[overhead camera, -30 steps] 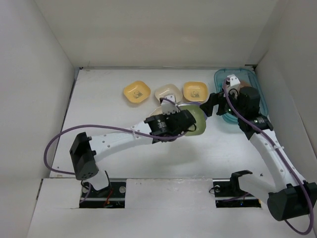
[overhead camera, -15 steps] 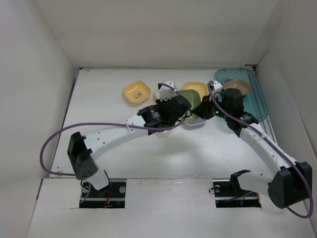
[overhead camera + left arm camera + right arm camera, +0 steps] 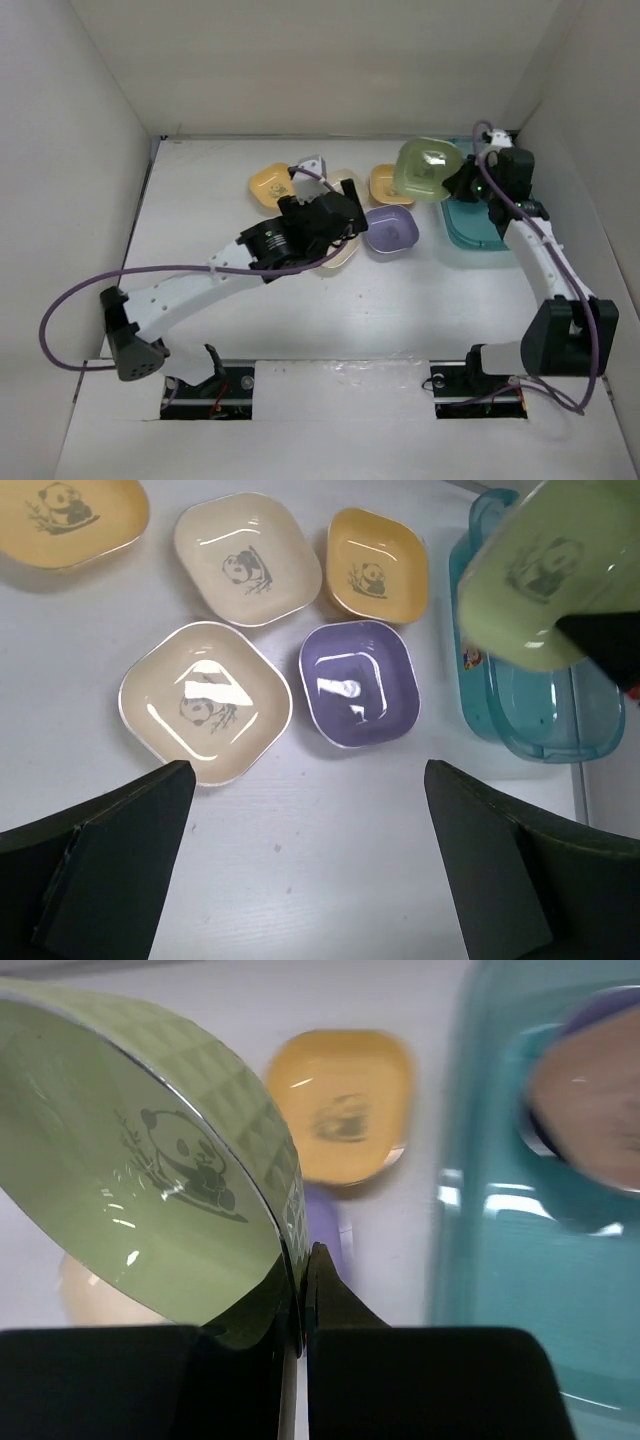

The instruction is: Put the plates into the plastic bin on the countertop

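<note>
Teal bin (image 3: 520, 1260) blurred and cut off at right, brown plate (image 3: 590, 1110) inside blurred, yellow plate (image 3: 70, 520) near top

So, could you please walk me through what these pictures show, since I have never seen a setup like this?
Two white robot arms stand side by side on a flat white countertop. The overhead picture looks down from above and behind them; the other two come from a camera on each wrist.

The right gripper pinches the rim of a pale green square plate with a panda print, tilted in the air beside the translucent teal plastic bin. The right wrist view shows a brown plate already in the bin.

The left gripper is open and empty above the plates left on the countertop: two yellow ones, two cream ones and a purple one.
</note>
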Robot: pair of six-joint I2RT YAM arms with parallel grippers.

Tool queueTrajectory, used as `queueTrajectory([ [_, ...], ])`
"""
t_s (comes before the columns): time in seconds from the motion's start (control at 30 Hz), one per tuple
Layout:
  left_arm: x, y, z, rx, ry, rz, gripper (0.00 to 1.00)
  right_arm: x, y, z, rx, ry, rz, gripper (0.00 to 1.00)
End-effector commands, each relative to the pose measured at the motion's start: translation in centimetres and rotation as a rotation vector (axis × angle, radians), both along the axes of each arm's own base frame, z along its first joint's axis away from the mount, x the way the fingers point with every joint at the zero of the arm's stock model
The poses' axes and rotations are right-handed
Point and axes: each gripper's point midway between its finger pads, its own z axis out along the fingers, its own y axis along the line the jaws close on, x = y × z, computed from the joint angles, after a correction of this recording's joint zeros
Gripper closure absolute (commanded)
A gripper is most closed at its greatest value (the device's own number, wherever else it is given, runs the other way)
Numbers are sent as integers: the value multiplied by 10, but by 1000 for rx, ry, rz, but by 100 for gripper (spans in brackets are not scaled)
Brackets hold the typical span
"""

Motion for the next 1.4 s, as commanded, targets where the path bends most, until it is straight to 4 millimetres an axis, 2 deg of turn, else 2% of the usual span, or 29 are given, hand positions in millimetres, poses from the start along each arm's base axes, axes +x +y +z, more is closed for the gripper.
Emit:
queueTrajectory([
  [0.0,-15,37,9,-36,-9,52,0,37,-64,9,14,-11,-193,100],
  [0.03,-21,49,6,-40,-11,52,0,44,-78,7,14,-5,-224,100],
  [0.07,-25,54,4,-45,-8,45,0,52,-103,13,14,-16,-276,100],
  [0.1,-29,61,1,-39,-4,45,0,57,-113,9,20,-4,-312,100],
  [0.13,-35,68,6,-64,-10,36,0,66,-120,-4,31,31,-353,100],
  [0.17,-38,73,-6,-43,1,36,0,72,-133,-7,27,41,-409,100],
  [0.2,-40,77,-9,-42,2,37,0,79,-145,-4,35,36,-452,100],
  [0.27,-42,82,-13,-39,3,37,0,86,-159,-27,72,93,-525,100],
  [0.3,-43,82,-18,-28,9,37,0,93,-167,-21,90,76,-552,100],
  [0.37,-45,84,-25,-2,23,26,0,101,-181,-27,96,86,-614,100],
  [0.47,-45,83,-32,15,32,26,0,106,-192,-31,99,91,-681,100],
  [0.53,-44,83,-38,37,29,16,0,112,-199,-24,95,80,-713,100],
  [0.57,-43,82,-36,28,24,16,0,115,-201,-32,89,102,-723,100],
  [0.63,-44,83,-40,45,27,11,0,113,-203,-40,80,151,-734,100],
  [0.73,-43,82,-39,37,22,11,0,113,-203,-43,69,170,-730,77],
  [0.77,-42,81,-37,37,16,7,0,109,-200,-55,71,198,-723,66],
  [0.8,-42,81,-37,37,16,7,0,108,-200,-59,71,199,-723,54],
  [0.83,-42,81,-37,37,16,7,0,109,-200,-55,73,177,-722,54],
  [0.9,-42,79,-40,45,20,7,0,108,-196,-61,82,187,-705,53],
  [1.03,-41,78,-43,54,25,7,0,107,-185,-53,80,179,-683,42],
  [1.1,-40,76,-46,45,36,17,0,107,-178,-40,86,152,-665,38],
  [1.13,-40,75,-54,57,48,22,0,105,-171,-38,75,148,-646,29],
  [1.17,-38,74,-56,60,50,34,0,104,-170,-22,78,110,-644,20],
  [1.2,-37,71,-64,71,66,42,0,102,-162,-18,78,104,-629,19],
  [1.23,-36,69,-70,88,75,42,0,100,-157,-18,77,104,-620,11],
  [1.27,-35,64,-74,79,87,44,0,95,-156,-7,80,82,-619,1],
  [1.33,-32,58,-90,93,113,60,0,86,-154,-3,81,74,-619,1],
  [1.37,-30,50,-91,70,113,48,0,78,-147,-3,72,68,-604,1],
])
